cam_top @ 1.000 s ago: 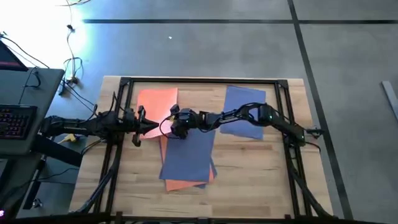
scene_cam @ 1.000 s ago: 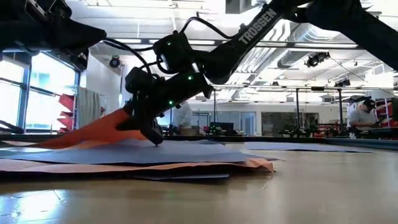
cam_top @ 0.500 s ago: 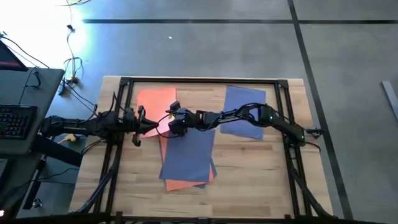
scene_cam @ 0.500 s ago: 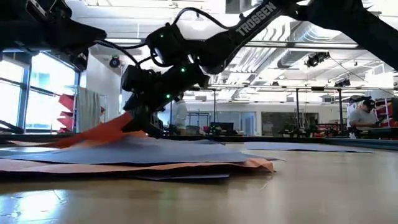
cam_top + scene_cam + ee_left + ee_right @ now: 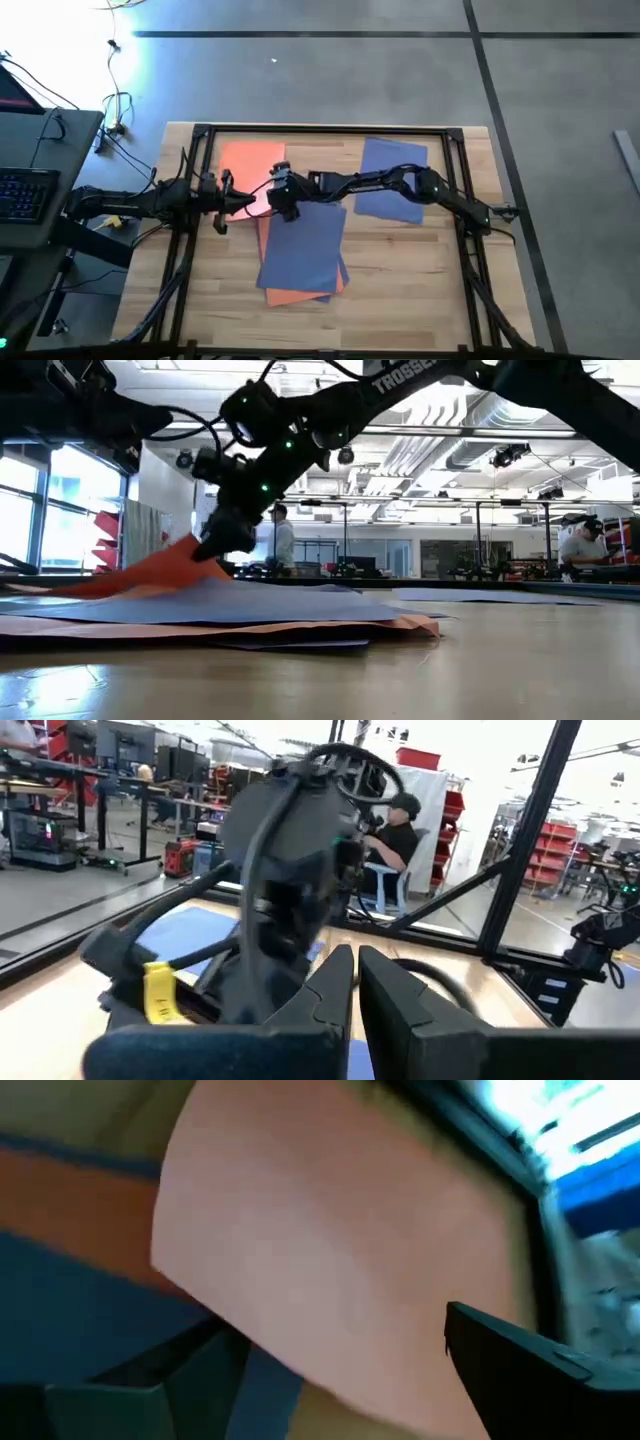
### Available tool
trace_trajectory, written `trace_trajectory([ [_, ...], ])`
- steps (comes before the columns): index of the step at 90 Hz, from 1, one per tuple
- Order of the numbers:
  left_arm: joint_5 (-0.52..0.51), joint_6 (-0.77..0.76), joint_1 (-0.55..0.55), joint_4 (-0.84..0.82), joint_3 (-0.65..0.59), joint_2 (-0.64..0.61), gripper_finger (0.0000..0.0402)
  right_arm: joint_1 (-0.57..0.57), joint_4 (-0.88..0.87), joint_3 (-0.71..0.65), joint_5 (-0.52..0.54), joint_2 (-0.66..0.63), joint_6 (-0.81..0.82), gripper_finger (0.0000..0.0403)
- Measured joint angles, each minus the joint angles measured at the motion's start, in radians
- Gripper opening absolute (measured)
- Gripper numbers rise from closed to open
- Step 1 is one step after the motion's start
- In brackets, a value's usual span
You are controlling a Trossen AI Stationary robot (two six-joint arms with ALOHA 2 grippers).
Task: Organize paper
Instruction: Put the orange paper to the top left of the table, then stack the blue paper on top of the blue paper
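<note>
An orange sheet of paper (image 5: pixel 250 165) lies at the far left of the table, and its near edge (image 5: pixel 150 565) is raised off the wood. My right gripper (image 5: pixel 272 197) reaches across from the right to that raised edge. Its fingers stand apart in the right wrist view, with the sheet (image 5: pixel 330 1240) between them. My left gripper (image 5: pixel 245 205) is shut and points at the right gripper from the left, close by. A stack with a blue-purple sheet (image 5: pixel 300 245) on top lies mid-table. Another blue sheet (image 5: pixel 390 175) lies flat at the far right. My right gripper comes slanting down from the table's right, and the orange sheet's raised near edge (image 5: pixel 300 1370) runs between its parted fingers. I cannot tell which finger the paper rests on. My left gripper hovers well above the sheet.
A black frame (image 5: pixel 200 135) rings the table, with uprights at the corners. Orange sheets (image 5: pixel 300 295) stick out under the stack at its near end. Bare wood (image 5: pixel 420 280) lies at the near right. A desk with a keyboard (image 5: pixel 25 190) stands off the left side.
My right gripper has risen off the stack's far end and gone toward the table's left edge, closer to my left gripper. The orange sheet's near edge has stayed raised throughout.
</note>
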Motion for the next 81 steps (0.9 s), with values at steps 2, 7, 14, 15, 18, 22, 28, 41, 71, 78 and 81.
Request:
trace_trajectory([
  [2,0.001,0.0,0.0,0.0,0.0,0.0,0.0,-0.001,-0.013,0.002,0.004,0.0,0.006,0.0312],
  [7,0.003,0.0,0.0,-0.002,0.0,0.0,0.0,0.0,-0.021,0.002,0.029,0.0,0.03,0.0312],
  [14,0.003,0.0,0.0,-0.001,0.0,0.0,0.0,0.003,-0.01,0.002,0.096,0.0,0.087,0.0312],
  [15,0.003,0.0,0.0,-0.001,0.0,0.0,0.0,0.004,-0.004,0.002,0.113,0.0,0.103,0.0312],
  [18,0.003,0.0,0.0,-0.001,0.0,0.0,0.0,0.007,0.024,0.002,0.171,0.0,0.172,0.0312],
  [22,0.002,0.001,0.0,-0.001,0.0,0.0,0.0,0.008,0.038,0.002,0.189,0.0,0.243,0.0312],
  [28,0.002,0.01,0.0,-0.001,0.0,0.0,0.0,0.007,0.043,0.003,0.093,-0.001,0.27,0.0312],
  [41,0.0,0.016,-0.001,0.002,0.0,0.0,0.0,0.012,0.052,0.003,0.04,-0.001,0.314,0.0311],
  [71,-0.002,0.017,0.0,-0.001,0.0,0.0,0.0,0.044,-0.143,0.003,0.074,-0.029,0.221,0.0311],
  [78,-0.002,0.017,0.0,0.001,0.0,0.0,0.0,0.046,-0.095,0.003,-0.013,-0.034,0.242,0.0311],
  [81,-0.002,0.016,0.0,0.002,0.0,0.0,0.0,0.043,-0.057,0.003,-0.061,-0.034,0.27,0.0311],
])
